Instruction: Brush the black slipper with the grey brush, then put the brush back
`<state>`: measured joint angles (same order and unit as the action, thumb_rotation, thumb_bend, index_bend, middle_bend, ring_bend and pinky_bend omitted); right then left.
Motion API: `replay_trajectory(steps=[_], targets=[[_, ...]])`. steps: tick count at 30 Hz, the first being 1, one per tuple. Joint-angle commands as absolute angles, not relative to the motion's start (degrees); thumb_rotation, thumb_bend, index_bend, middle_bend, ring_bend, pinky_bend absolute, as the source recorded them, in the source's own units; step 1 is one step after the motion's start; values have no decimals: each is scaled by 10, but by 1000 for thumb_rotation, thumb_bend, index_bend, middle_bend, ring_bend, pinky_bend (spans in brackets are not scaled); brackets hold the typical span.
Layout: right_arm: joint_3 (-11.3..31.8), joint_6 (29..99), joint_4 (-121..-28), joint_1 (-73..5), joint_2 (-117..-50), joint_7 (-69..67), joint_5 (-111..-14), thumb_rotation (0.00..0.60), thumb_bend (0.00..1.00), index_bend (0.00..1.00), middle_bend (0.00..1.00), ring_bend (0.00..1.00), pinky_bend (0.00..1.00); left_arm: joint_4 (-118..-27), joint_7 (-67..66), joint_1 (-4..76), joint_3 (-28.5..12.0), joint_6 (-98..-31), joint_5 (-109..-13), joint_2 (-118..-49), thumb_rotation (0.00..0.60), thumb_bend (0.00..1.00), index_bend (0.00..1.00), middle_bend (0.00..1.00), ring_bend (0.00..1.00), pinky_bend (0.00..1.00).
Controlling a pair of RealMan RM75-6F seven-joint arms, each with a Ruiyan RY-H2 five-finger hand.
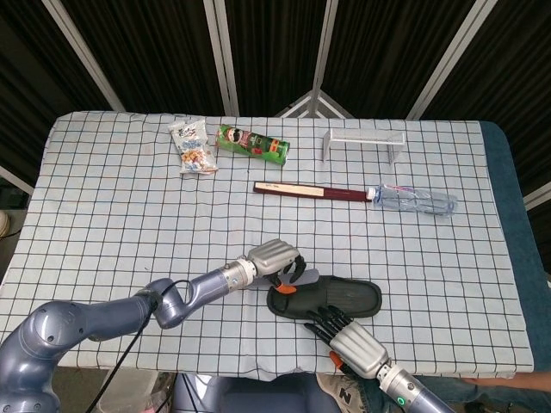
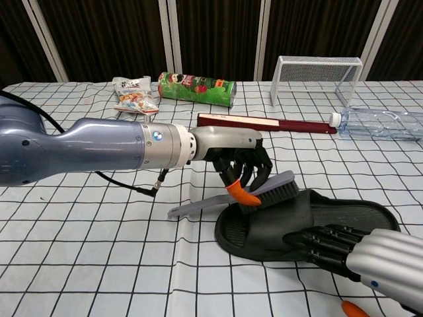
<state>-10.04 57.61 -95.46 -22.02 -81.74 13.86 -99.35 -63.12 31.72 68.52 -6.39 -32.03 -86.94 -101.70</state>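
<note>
The black slipper (image 1: 340, 300) (image 2: 310, 221) lies flat near the table's front edge. My left hand (image 1: 277, 258) (image 2: 234, 158) grips the grey brush (image 2: 258, 195) (image 1: 303, 282), whose bristle end lies tilted on the slipper's left end, handle pointing down-left. At the slipper's near side my right hand (image 1: 344, 340) (image 2: 360, 247) rests with its dark fingers (image 2: 317, 239) laid over the sole's edge.
Behind the slipper lie a dark red flat box (image 1: 314, 191), a clear plastic bottle (image 1: 415, 200), a green chip can (image 1: 250, 143), a snack bag (image 1: 191, 146) and a white wire rack (image 1: 363, 142). The checked cloth (image 1: 103, 215) covers the table.
</note>
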Motion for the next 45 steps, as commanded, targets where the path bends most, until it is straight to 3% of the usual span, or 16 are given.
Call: replay_trajectory(steps=[1,19,26,32,38,45], targets=[[-102,575,-953,-221,-820,138,-993,574,682,0,14,0,0,-649,297,686,-59,-316,-867,-1002,600,875,570,646,563,522],[-107,574,-951,-225,-822,137,-988,574,683,0,13,0,0,-594,296,714,-109,-307,-818,-1067,600,876,570,646,563,522],[-109,578,-948,-226,-821,136,-989,576,682,0,14,0,0,-587,317,718,-109,-312,-824,-1077,600,877,570,647,563,522],[-111,581,-949,-225,-821,138,-990,574,683,0,13,0,0,-603,319,723,-102,-289,-824,-1058,600,877,569,653,566,522],[-112,581,-950,-225,-822,141,-989,574,682,0,14,0,0,-656,312,745,-94,-191,-793,-1001,600,890,554,656,569,522],[-112,580,-952,-226,-824,145,-986,576,683,0,13,0,0,-696,273,753,-94,-159,-755,-959,600,900,554,656,569,521]])
